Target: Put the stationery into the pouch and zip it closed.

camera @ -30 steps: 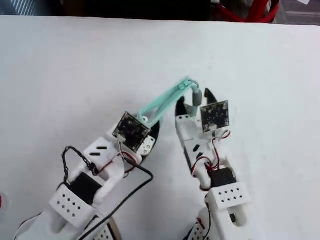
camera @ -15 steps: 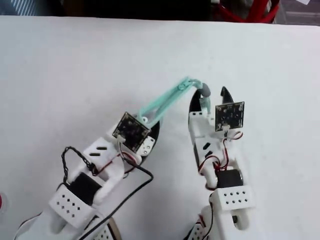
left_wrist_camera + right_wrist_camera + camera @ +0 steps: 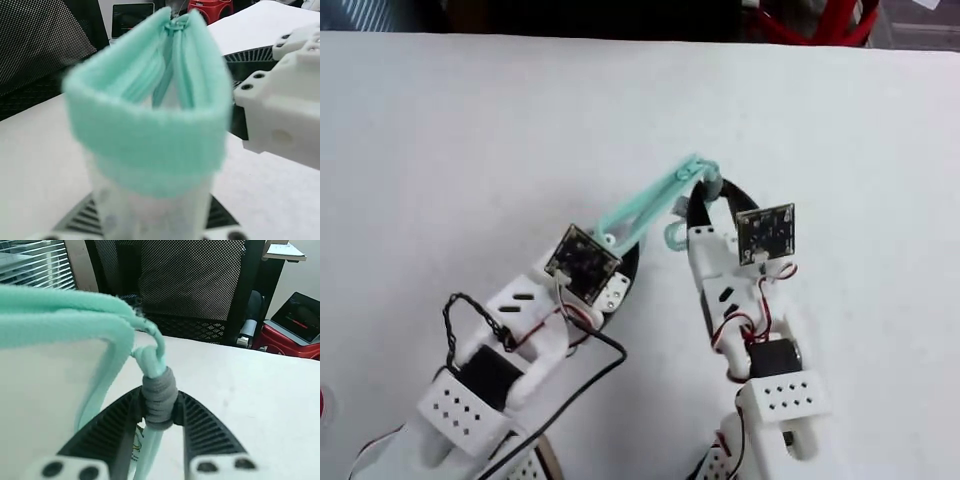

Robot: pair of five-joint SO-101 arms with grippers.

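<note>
High view: the mint pouch point(image 3: 645, 205) is held over the middle of the white table point(image 3: 460, 130). It runs from the left gripper point(image 3: 618, 245), which clamps its near end, toward 1 o'clock, where the right gripper point(image 3: 712, 193) pinches the grey zipper pull point(image 3: 159, 399). The table stretches wide toward 9, 12 and 3 o'clock up to its far edge, and a black cable point(image 3: 585, 350) loops beside the left arm at 7 o'clock.

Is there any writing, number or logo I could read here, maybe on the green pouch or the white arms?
Nothing here can be read.
Pouch: no print shows.
Yellowish mark by the right pincer: too blurred to read.
Laptop screen: too blurred to read.
</note>
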